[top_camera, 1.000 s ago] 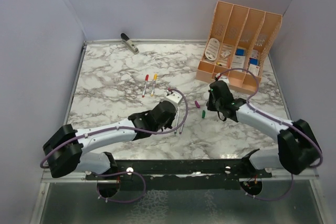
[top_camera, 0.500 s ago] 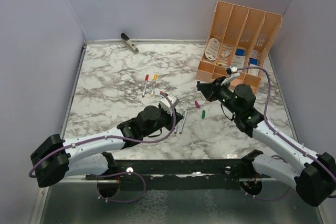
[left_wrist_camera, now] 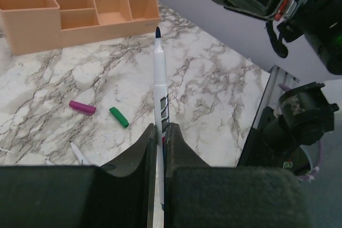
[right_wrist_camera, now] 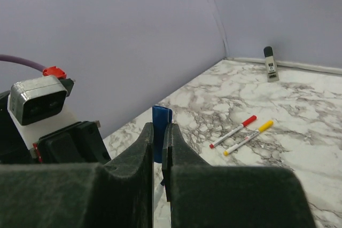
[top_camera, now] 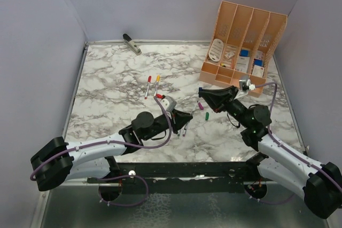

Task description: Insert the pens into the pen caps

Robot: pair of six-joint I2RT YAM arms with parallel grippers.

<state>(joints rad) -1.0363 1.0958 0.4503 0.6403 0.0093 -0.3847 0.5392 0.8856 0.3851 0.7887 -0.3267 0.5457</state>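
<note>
My left fingers (left_wrist_camera: 142, 152) clamp one slim white pen (left_wrist_camera: 160, 78); right fingers (right_wrist_camera: 140, 152) clamp one stubby blue cap (right_wrist_camera: 161, 116); desk (top_camera: 107, 81) marbled.

Orange organizer (top_camera: 226, 22), grey stapler-like tool (top_camera: 131, 44)

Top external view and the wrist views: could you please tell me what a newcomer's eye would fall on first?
Mid-table, the left gripper is shut on a blue-tipped pen aimed toward the blue cap pinched in the right gripper. Next come the peach organiser at the far right and the purple cap and green cap lying loose on the marble table.
</note>
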